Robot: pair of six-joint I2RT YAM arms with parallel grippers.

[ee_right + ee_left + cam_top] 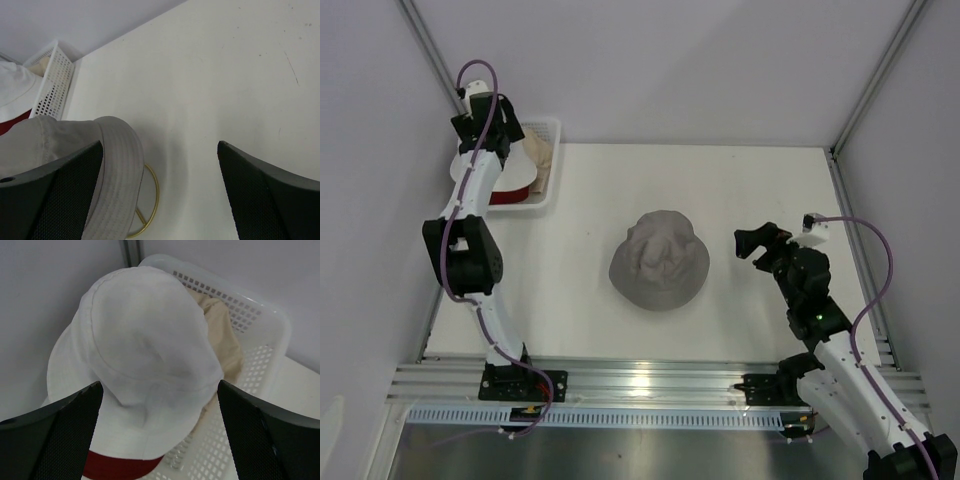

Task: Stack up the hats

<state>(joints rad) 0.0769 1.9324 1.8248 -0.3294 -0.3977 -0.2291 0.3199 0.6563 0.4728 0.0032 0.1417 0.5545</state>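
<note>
A grey hat (660,260) sits on a gold wire stand (150,200) at the table's middle; its brim (115,165) shows in the right wrist view. A white hat (145,345) lies on top of a dark red hat (115,467) and a beige hat (222,335) in the white mesh basket (260,355) at the far left corner. My left gripper (160,432) is open just above the white hat, one finger on each side of it, holding nothing. My right gripper (755,243) is open and empty, just right of the grey hat.
The basket (552,160) stands against the back wall by the left enclosure post. Enclosure walls and metal frame posts close in the table at the back and both sides. The bare white tabletop (225,75) stretches beyond the right gripper.
</note>
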